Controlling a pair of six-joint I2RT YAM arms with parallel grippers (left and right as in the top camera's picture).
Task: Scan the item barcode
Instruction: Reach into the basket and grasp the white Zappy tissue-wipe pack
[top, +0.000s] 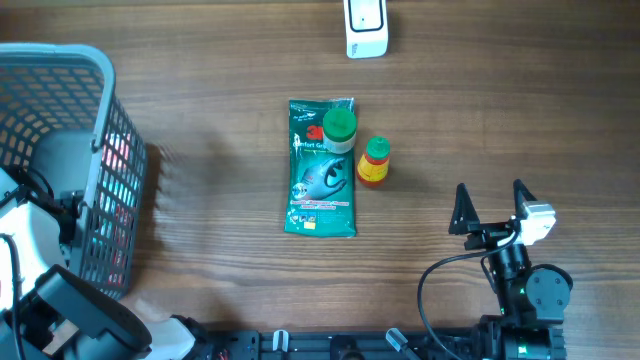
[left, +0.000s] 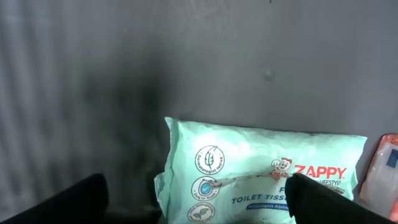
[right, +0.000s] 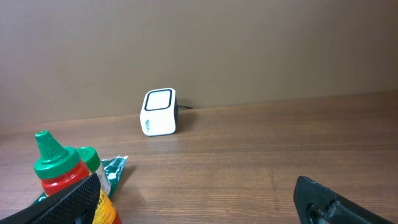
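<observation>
1. A mint-green tissue pack (left: 261, 168), judged to be the item for scanning, is seen lying flat inside the grey basket (top: 60, 58) at the left edge of the overhead frame.
2. The left gripper (left: 198, 183) is held just above the pack with its jaws spread wide; nothing is gripped.
3. The white scanner (top: 366, 28) is pictured at top centre of the worktop (top: 220, 120), well apart from the basket.
4. A green packet (top: 320, 195), a green-capped bottle (top: 340, 130) and a red bottle (top: 374, 162) are shown mid-frame; the right gripper (top: 489, 192), wide and empty, is placed lower right.
5. The task is judged barely begun: pick, carry and scan are all left to be done.
</observation>
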